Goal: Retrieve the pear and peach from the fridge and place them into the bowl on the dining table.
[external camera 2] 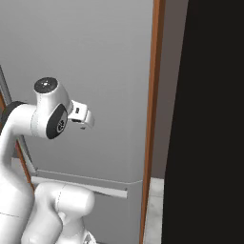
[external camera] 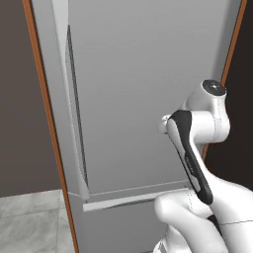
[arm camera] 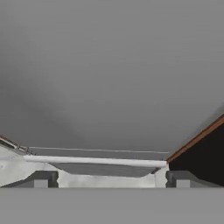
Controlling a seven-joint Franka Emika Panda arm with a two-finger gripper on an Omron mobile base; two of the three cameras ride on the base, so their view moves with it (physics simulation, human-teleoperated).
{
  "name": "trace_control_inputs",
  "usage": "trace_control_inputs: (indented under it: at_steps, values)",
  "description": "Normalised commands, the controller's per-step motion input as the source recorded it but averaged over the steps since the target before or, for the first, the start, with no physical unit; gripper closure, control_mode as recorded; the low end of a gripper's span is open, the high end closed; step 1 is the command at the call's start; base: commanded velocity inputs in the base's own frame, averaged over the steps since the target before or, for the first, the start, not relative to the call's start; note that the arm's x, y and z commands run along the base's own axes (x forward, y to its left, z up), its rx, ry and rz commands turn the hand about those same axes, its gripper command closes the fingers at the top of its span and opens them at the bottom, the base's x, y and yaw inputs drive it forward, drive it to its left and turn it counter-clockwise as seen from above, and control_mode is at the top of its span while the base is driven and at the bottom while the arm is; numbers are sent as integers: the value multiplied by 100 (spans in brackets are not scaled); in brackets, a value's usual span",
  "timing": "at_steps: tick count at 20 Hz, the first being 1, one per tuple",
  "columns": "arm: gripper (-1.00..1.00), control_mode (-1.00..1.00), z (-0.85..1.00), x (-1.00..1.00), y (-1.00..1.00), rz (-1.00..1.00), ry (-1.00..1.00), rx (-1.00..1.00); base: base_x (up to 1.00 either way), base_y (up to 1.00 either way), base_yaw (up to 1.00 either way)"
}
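Note:
The light-grey fridge point(external camera: 148, 89) point(external camera 2: 100, 52) stands with its door shut right in front of the arm. Its long vertical handle point(external camera: 74, 118) runs down the door's left side, and the lower drawer point(external camera: 118, 222) sits under a pale bar point(arm camera: 96, 161). My gripper point(arm camera: 111, 180) is open and holds nothing. It points at the flat door point(arm camera: 109, 78) a short way off, near the door's lower right part. The white hand point(external camera 2: 80, 116) shows in the right base view. Pear and peach are hidden behind the door. The bowl and the dining table are out of view.
Orange-brown wooden trim frames the fridge on the left point(external camera: 47, 108) and right point(external camera 2: 153, 119). A dark panel point(external camera 2: 214, 119) stands close at the right. Grey marbled floor point(external camera: 29, 222) lies at the lower left.

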Motion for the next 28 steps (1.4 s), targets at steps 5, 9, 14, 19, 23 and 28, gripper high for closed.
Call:
trace_control_inputs:
  at_steps: [5,9,14,19,23,28]
  values:
    - [-100,-100,-50,-39,3,0,-5,0,0,0,0]
    - [-100,-100,-29,-28,0,0,0,0,0,0,0]
    - [-100,-100,-1,-3,0,0,0,0,0,0,0]
    - [-100,-100,0,0,0,0,0,0,0,0,0]
    - [-100,-100,0,0,0,0,0,0,0,0,0]
    - [-100,100,0,0,0,0,0,0,-25,8,0]
